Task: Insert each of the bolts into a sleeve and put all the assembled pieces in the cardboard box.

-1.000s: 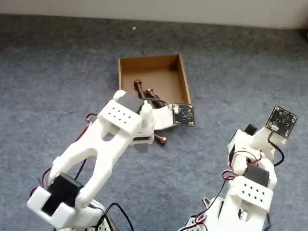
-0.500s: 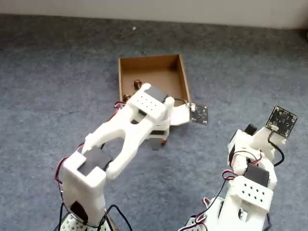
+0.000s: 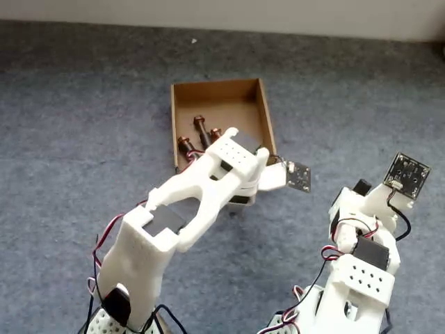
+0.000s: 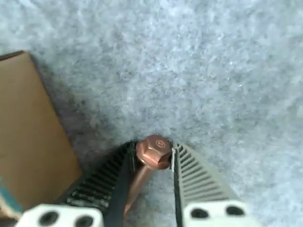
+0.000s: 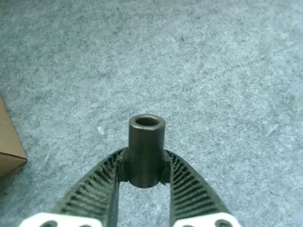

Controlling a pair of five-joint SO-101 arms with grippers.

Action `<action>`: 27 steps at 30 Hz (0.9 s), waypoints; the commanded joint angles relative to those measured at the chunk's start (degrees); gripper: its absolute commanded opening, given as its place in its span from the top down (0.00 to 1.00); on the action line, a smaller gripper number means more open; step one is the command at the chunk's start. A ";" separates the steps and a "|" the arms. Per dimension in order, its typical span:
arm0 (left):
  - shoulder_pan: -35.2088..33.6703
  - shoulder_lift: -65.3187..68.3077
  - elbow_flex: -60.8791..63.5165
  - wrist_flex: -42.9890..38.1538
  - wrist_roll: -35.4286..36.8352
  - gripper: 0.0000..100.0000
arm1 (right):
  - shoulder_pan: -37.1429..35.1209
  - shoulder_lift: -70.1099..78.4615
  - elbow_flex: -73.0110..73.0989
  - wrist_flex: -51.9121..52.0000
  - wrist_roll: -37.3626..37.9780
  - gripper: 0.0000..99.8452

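Out on open carpet (image 3: pixel 83 104), left hand (image 4: pixel 154 147) closes on bolt (image 4: pixel 152 154), right hand (image 5: pixel 145 154) clasps sleeve (image 5: pixel 147 139)

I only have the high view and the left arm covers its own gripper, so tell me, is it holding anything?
Observer: Not yet, the left gripper is closing on a copper bolt, at its hex head.
Operator: Is it over the box?
Observer: No, grey carpet lies beneath it; the cardboard box stands beside.
Operator: And the right gripper?
Observer: It is shut on a dark sleeve, open bore showing.
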 commanded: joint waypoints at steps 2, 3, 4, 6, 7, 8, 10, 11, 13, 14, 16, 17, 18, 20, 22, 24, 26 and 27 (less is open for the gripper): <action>-0.40 0.22 -5.32 4.48 -0.26 0.97 | 0.04 -1.36 -0.92 -1.36 0.70 0.99; -0.48 0.22 -6.73 6.24 -0.26 0.96 | 0.04 -1.36 -0.92 -1.36 0.70 0.99; -0.57 0.22 -8.13 7.82 -0.26 0.95 | 0.04 -1.36 -0.92 -1.36 0.70 0.99; -0.66 0.22 -10.68 10.37 -0.18 0.93 | 0.04 -1.36 -0.92 -1.36 0.70 0.99; -0.75 0.22 -11.65 11.34 -0.18 0.91 | 0.04 -1.36 -0.92 -1.36 0.70 0.99; -0.84 0.31 -12.53 12.31 -0.18 0.89 | 0.04 -1.36 -0.92 -1.36 0.70 0.99; -1.63 0.31 -12.97 12.84 -0.18 0.84 | 0.04 -1.36 -0.84 -1.36 0.70 0.99; -2.07 0.48 -13.05 12.92 -0.18 0.82 | 0.04 -1.36 -0.75 -1.36 0.70 0.99; -3.30 0.75 -13.05 12.92 -0.53 0.79 | 0.13 -1.36 -0.75 -1.36 0.70 0.99; -3.82 0.75 -13.05 12.84 -0.53 0.78 | 0.13 -1.36 -0.75 -1.36 0.70 0.99; -4.79 0.75 -13.05 12.84 -0.53 0.78 | 0.13 -1.36 -0.75 -1.36 0.70 0.99; -5.23 0.84 -12.79 12.84 -0.53 0.78 | 0.13 -1.36 -0.75 -1.36 0.70 0.99; -5.76 0.84 -12.70 12.84 -0.53 0.78 | 0.13 -1.36 -0.75 -1.36 0.70 0.99; -6.55 0.92 -12.70 12.48 -0.53 0.78 | 0.13 -1.36 -0.75 -1.36 0.70 0.99; -6.99 0.92 -11.91 10.02 -0.35 0.78 | 0.13 -1.36 -0.75 -1.36 0.70 0.99; -6.99 0.92 -10.07 6.59 -0.26 0.78 | 0.13 -1.36 -0.75 -1.36 0.70 0.99; -6.99 0.92 -7.52 2.73 -0.35 0.78 | 0.13 -1.36 -0.75 -1.36 0.70 0.99; -6.99 0.92 -6.20 1.23 -0.44 0.78 | 0.13 -1.36 -0.75 -1.36 0.70 0.99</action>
